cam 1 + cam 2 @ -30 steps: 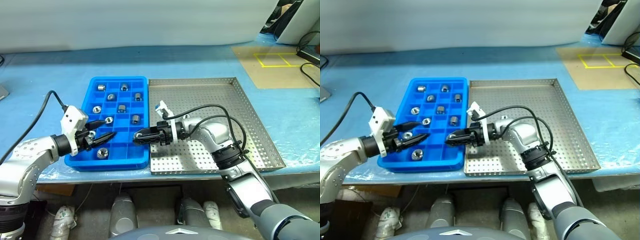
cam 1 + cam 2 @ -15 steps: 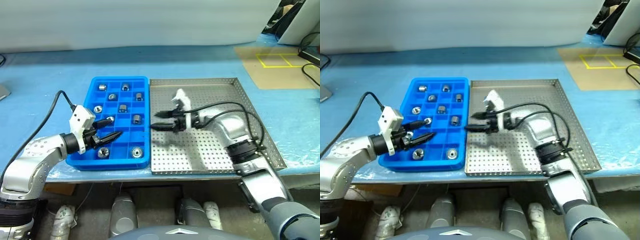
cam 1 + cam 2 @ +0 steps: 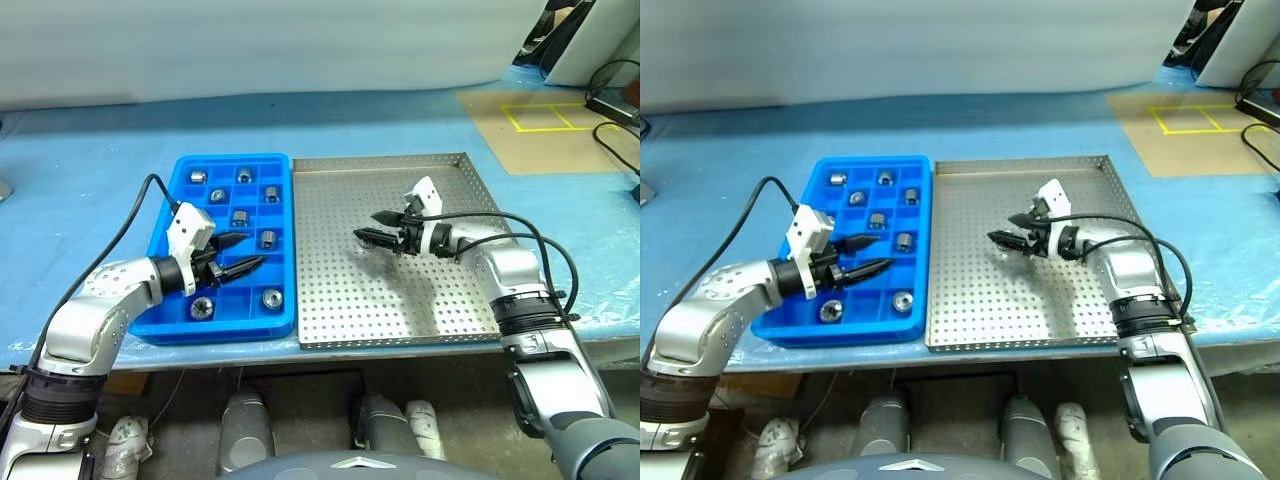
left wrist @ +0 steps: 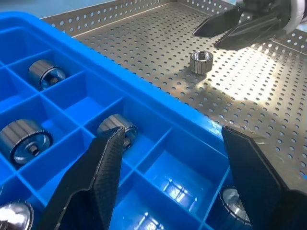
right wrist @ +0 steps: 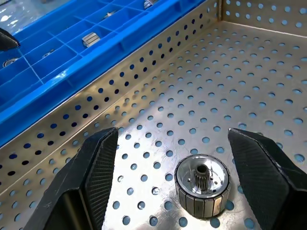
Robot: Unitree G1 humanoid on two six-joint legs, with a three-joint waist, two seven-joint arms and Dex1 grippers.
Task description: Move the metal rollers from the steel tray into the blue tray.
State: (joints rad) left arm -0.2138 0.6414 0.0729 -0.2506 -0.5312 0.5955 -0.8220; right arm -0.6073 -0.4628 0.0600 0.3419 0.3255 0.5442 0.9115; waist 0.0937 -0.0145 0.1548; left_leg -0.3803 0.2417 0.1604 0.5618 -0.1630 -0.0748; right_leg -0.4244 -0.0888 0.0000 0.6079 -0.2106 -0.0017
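One metal roller (image 5: 201,186) stood upright on the steel tray (image 3: 440,300), alone on its perforated floor, left of centre, with the right gripper (image 3: 375,228) hovering over it, jaws spread wide and holding nothing. The remaining metal rollers (image 3: 272,297) sat one to a compartment in the blue tray (image 3: 180,328), which lay just left of the steel tray, rims side by side. The left gripper (image 3: 243,254) hung over the blue tray's near half, fingers well apart, empty. No readable writing on either tray. Both rested on a table (image 3: 90,180) under blue plastic sheeting; at far right lay a brown board (image 3: 540,135) marked with yellow tape squares.
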